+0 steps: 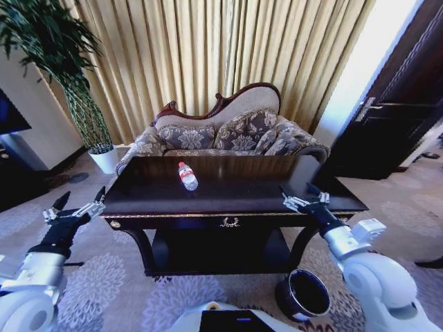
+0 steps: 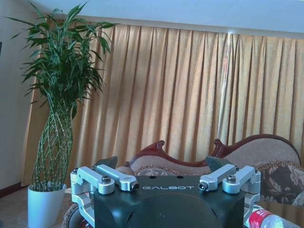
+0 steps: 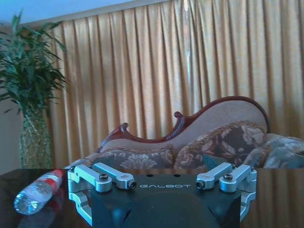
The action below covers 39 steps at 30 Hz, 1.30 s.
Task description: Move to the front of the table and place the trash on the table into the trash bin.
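Observation:
The trash I see is a clear plastic water bottle (image 1: 187, 176) with a red-white label, lying on its side left of centre on the dark glossy table (image 1: 235, 197). The bottle (image 3: 38, 191) also lies off to one side of my right gripper (image 3: 159, 164). In the head view, my right gripper (image 1: 301, 191) hovers open over the table's front right corner, well right of the bottle. My left gripper (image 1: 79, 199) is open and empty, just off the table's left front corner; the left wrist view catches the bottle (image 2: 268, 220) beside it. The dark trash bin (image 1: 302, 294) stands on the carpet by the table's right front leg.
An ornate sofa (image 1: 221, 131) stands directly behind the table, with gold curtains behind it. At the left, a tall plant in a white pot (image 1: 105, 159) stands by the wall. A dark door (image 1: 394, 117) is at the right. Patterned carpet surrounds the table.

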Tool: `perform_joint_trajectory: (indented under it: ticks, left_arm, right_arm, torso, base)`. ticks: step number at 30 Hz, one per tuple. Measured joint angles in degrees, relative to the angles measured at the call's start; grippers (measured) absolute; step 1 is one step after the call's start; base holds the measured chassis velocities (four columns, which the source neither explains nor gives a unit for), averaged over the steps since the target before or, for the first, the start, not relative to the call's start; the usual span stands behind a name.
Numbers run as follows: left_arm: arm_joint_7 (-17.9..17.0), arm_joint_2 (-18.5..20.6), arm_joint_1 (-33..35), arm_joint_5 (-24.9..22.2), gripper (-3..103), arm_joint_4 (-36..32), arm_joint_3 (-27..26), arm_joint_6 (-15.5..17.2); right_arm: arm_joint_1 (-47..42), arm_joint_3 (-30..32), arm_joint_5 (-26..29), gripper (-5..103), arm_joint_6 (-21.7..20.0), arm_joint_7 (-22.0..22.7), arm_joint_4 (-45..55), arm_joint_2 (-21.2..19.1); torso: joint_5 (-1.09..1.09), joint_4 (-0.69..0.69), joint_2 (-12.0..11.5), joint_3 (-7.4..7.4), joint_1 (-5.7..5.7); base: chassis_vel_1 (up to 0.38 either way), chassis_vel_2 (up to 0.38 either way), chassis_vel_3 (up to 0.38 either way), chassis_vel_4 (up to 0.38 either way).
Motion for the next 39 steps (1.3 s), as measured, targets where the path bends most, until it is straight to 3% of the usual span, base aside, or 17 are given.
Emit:
perform_joint_trajectory:
  ticks: [4, 10, 14, 17, 18, 20, 21, 23, 30, 32, 39]
  left_arm:
    - [-0.46, 0.16, 0.10, -0.02, 100, 0.00, 0.13, -0.01]
    - [-6.83, 4.23, -0.95, -0.39, 100, 0.00, 3.81, 0.25]
    - [-7.72, 6.28, -1.29, -1.55, 100, 0.00, 4.22, 1.22]
    - [-11.63, 11.57, -2.95, -5.45, 100, 0.00, 4.68, 3.73]
    - [-11.63, 11.57, -2.95, -5.45, 100, 0.00, 4.68, 3.73]
    - [-16.88, 17.91, -6.37, -8.96, 100, 0.16, 6.38, 4.39]
    - [-16.88, 17.91, -6.37, -8.96, 100, 0.16, 6.38, 4.39]
    - [-20.80, 22.70, -9.91, -11.32, 100, 1.54, 8.75, 4.78]
    - [-24.17, 26.15, -15.50, -13.01, 100, 5.00, 13.62, 6.10]
    - [-26.62, 28.87, -19.53, -16.57, 100, 6.85, 15.91, 7.01]
    - [-28.95, 34.49, -27.49, -22.53, 100, 11.35, 20.12, 7.47]
  right_arm:
    - [0.70, -0.11, 0.06, 100, 0.32, 0.08, -0.69, -1.32]
    - [-0.42, 0.45, 0.24, 100, 0.43, 0.34, -1.36, -3.12]
    - [-1.35, 0.90, 0.88, 100, 0.40, 0.91, -0.89, -4.22]
    - [-2.23, 1.50, 1.54, 100, 0.36, 2.28, -0.59, -4.95]
    - [-2.23, 1.50, 1.54, 100, 0.36, 2.28, -0.59, -4.95]
    - [-2.45, 1.50, 1.50, 100, 0.36, 2.53, -0.92, -4.53]
    - [-2.45, 1.50, 1.50, 100, 0.36, 2.53, -0.92, -4.53]
    - [-2.66, 1.14, 1.00, 100, 0.35, 2.61, -1.39, -3.81]
    - [-3.53, 1.46, -0.63, 100, 0.34, 2.64, -2.00, -3.68]
    - [-3.98, 1.84, -0.74, 100, 0.34, 2.98, -2.06, -3.76]
    - [-4.44, 1.43, -0.96, 100, 0.28, 4.02, -1.63, -3.11]
  torso:
    - [0.00, 0.01, 0.01, 0.00, 0.00]
    - [0.00, -0.02, 0.01, 0.00, 0.00]
    - [0.00, 0.00, 0.01, 0.00, 0.00]
    - [0.00, 0.01, 0.01, 0.00, -0.01]
    - [0.00, 0.01, 0.01, 0.00, -0.01]
    - [0.01, -0.02, 0.01, 0.00, 0.00]
    - [0.01, -0.02, 0.01, 0.00, 0.00]
    - [0.01, -0.03, 0.00, 0.00, 0.00]
    - [-0.02, 0.00, 0.00, 0.00, 0.00]
    - [0.00, 0.00, 0.01, 0.00, 0.00]
    - [0.00, 0.00, 0.00, 0.00, 0.00]
  base:
    - [0.000, 0.000, 0.000, 0.000]
    - [0.000, 0.000, 0.000, 0.000]
    - [0.000, 0.000, 0.000, 0.000]
    - [0.000, 0.000, 0.000, 0.000]
    - [0.000, 0.000, 0.000, 0.000]
    - [0.000, 0.000, 0.000, 0.000]
    - [0.000, 0.000, 0.000, 0.000]
    - [0.000, 0.000, 0.000, 0.000]
    - [0.000, 0.000, 0.000, 0.000]
    - [0.000, 0.000, 0.000, 0.000]
    - [0.000, 0.000, 0.000, 0.000]
